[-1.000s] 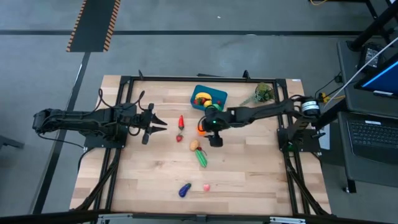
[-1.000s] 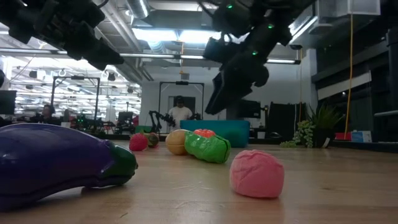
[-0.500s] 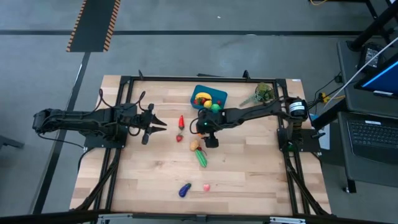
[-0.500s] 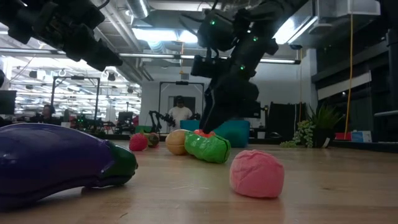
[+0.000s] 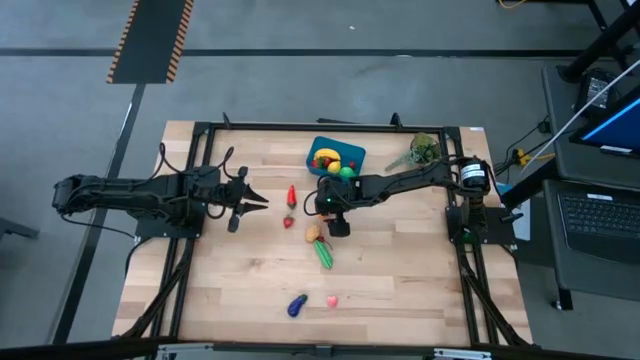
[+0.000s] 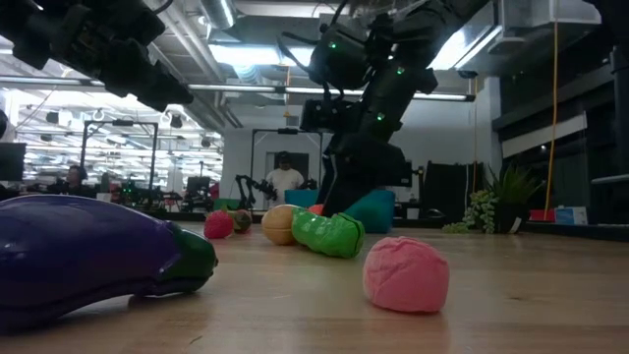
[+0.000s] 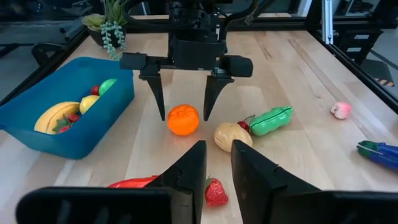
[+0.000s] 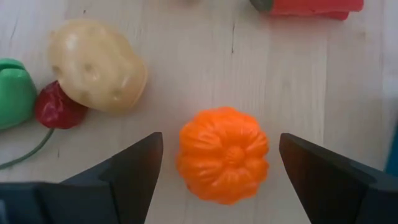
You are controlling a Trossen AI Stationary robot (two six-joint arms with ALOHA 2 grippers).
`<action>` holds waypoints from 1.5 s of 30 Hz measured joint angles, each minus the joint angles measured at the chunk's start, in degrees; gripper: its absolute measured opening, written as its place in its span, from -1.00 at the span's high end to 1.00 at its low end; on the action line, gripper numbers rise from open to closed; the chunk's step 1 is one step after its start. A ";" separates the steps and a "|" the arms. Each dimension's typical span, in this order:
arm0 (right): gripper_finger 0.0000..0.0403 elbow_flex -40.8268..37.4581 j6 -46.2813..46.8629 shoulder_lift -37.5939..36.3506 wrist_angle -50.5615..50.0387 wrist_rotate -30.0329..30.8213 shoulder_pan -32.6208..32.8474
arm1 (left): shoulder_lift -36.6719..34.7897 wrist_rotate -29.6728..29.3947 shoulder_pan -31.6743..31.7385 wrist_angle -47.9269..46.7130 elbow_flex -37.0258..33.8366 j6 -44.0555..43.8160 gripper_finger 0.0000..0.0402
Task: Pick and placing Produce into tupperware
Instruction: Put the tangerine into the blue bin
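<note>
Right wrist view: right gripper (image 8: 221, 163) wide open, straddling orange pumpkin (image 8: 224, 154).

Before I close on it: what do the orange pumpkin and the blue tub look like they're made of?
Orange pumpkin: seemingly molded plastic or rubber, matte with a faint sheen; its ribbed lobes look uniform and seamless. Blue tub: likely rigid plastic with a smooth, semi-gloss finish; its thin, even walls and rounded corners suggest this.

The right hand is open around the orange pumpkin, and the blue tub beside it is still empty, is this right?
Not fully. The blue tub is not empty: the left wrist view shows a banana and other pieces inside. The right hand is indeed open around the orange pumpkin.
</note>
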 joint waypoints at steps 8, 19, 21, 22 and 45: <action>-0.61 0.00 0.15 0.00 -0.02 -0.01 0.00 | 0.00 0.00 0.01 0.01 0.00 0.03 0.59; -0.61 -0.11 0.44 2.31 1.34 -0.09 -0.15 | -0.01 0.03 -0.01 -0.19 0.04 0.01 0.62; -0.61 -0.11 0.44 2.36 1.02 -0.09 -0.15 | -0.02 0.03 0.01 -0.35 0.04 0.01 0.64; -0.61 -0.11 0.44 2.36 1.33 -0.09 -0.17 | -0.02 0.03 0.00 -0.35 0.04 0.01 0.65; -0.20 -0.11 1.92 2.51 2.00 -0.33 -0.26 | -0.02 0.01 0.01 -0.43 0.04 0.01 0.81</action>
